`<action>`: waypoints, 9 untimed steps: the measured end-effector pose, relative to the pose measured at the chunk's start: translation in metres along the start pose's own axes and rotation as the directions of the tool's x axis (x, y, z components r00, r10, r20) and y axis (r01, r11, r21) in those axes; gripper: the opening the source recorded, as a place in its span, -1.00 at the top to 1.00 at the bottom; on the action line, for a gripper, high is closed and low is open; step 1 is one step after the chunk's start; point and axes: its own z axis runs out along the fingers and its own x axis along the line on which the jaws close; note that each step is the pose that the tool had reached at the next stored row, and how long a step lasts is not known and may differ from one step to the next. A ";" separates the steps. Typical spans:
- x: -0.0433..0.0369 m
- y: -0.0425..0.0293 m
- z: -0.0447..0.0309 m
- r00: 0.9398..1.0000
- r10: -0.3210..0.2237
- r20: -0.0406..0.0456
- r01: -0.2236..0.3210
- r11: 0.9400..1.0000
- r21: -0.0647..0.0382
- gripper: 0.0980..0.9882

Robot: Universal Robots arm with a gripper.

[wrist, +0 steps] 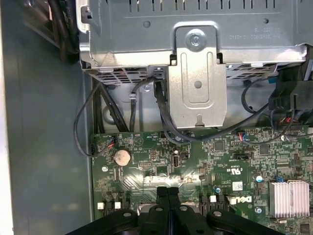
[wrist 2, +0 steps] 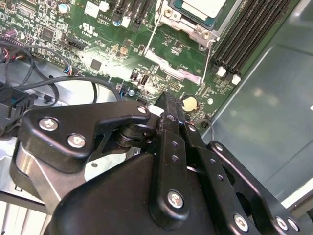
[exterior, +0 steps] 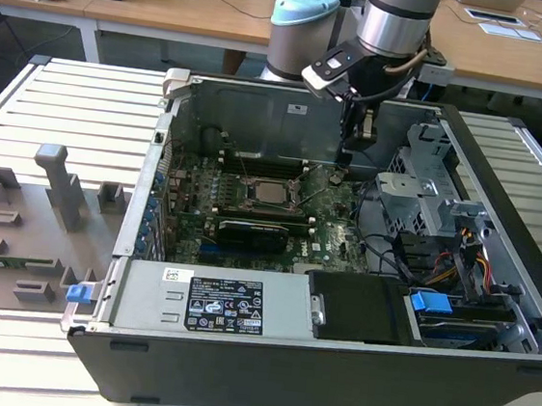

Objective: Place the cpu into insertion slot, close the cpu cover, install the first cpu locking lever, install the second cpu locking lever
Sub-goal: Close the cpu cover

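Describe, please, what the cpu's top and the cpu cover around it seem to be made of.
The cpu: top looks like metal, pale matte silver-grey, catching a soft glare. The cpu cover: probably thin sheet steel, shiny silver finish, judging by its bright reflections and thin edges; the alloy cannot be told.

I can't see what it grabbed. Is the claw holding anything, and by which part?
Nothing. The claw is shut and empty, over the green board; the chip already sits in its socket.

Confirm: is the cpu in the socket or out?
In. In the exterior view the cpu lies flat, silver top up, in the middle of the socket on the motherboard. Nothing is in the gripper.
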 end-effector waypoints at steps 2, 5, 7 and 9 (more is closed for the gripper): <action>0.0000 0.0000 0.0014 1.000 0.000 0.000 0.000 1.000 0.000 0.98; 0.0001 0.0000 0.0033 1.000 0.000 0.000 0.000 1.000 0.000 0.98; 0.0001 0.0000 0.0050 1.000 0.000 0.000 0.000 1.000 0.000 0.98; 0.0001 0.0001 0.0065 1.000 0.000 0.000 0.000 1.000 0.000 0.98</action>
